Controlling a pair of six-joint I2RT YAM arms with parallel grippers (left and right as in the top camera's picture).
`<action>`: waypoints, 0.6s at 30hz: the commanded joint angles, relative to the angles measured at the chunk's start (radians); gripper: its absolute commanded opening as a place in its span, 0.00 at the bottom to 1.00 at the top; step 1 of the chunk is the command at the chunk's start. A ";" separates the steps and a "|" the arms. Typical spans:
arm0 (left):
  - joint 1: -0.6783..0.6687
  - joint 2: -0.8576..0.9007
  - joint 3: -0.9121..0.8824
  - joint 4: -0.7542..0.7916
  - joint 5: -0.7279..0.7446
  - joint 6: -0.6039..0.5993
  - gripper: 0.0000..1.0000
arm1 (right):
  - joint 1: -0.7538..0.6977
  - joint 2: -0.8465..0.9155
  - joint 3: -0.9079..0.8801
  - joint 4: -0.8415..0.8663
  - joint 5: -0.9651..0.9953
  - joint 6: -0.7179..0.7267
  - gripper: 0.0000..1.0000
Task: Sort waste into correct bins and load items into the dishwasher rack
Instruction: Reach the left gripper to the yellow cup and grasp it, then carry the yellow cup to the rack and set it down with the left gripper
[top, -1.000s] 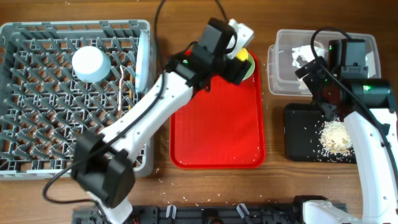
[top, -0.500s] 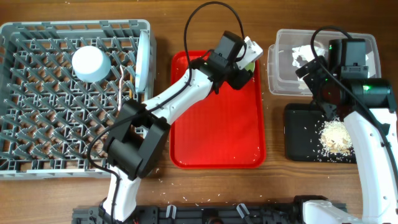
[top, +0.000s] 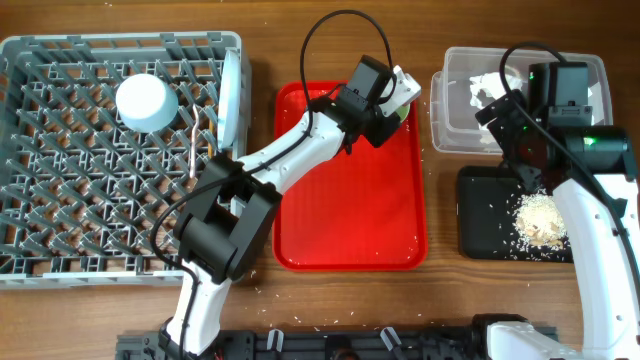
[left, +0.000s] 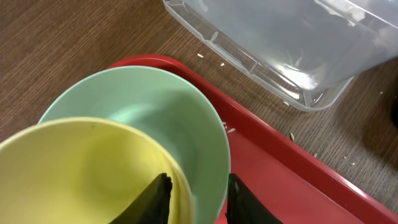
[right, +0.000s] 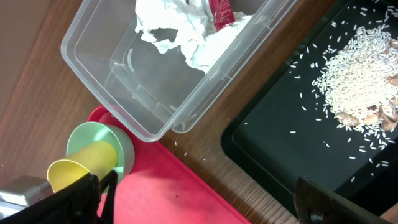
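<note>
The small yellow cup (left: 81, 168) sits inside the light green bowl (left: 161, 106) at the far right corner of the red serving tray (top: 350, 200). My left gripper (left: 198, 199) is closing on their walls, with one finger inside the cup and the other outside the bowl's rim. My right gripper (right: 208, 205) hangs open over the gap between the clear tub (top: 590, 70) and the black tray (top: 480, 220), holding nothing. The tub holds white tissue (right: 180, 31) and a red wrapper (right: 221, 12). Beige food scraps (right: 360, 74) lie in the black tray.
The grey dishwasher rack (top: 60, 200) fills the left side. It holds an upturned pale blue bowl (top: 146, 102), a plate (top: 232, 95) on edge at its right wall, and chopsticks (top: 192, 150). Loose grains dot the wood near the tub and the table's front edge.
The left arm has swung so its gripper reaches the tray's far right corner, and its jaws have narrowed around the cup and bowl. The right arm has not moved.
</note>
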 joint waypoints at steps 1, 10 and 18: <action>-0.004 0.007 0.010 0.010 0.011 -0.032 0.22 | -0.002 0.008 0.010 0.003 0.025 -0.010 1.00; -0.004 -0.079 0.010 0.010 0.004 -0.175 0.04 | -0.002 0.008 0.010 0.003 0.025 -0.010 1.00; 0.032 -0.381 0.010 -0.152 0.004 -0.319 0.04 | -0.002 0.008 0.010 0.003 0.025 -0.010 1.00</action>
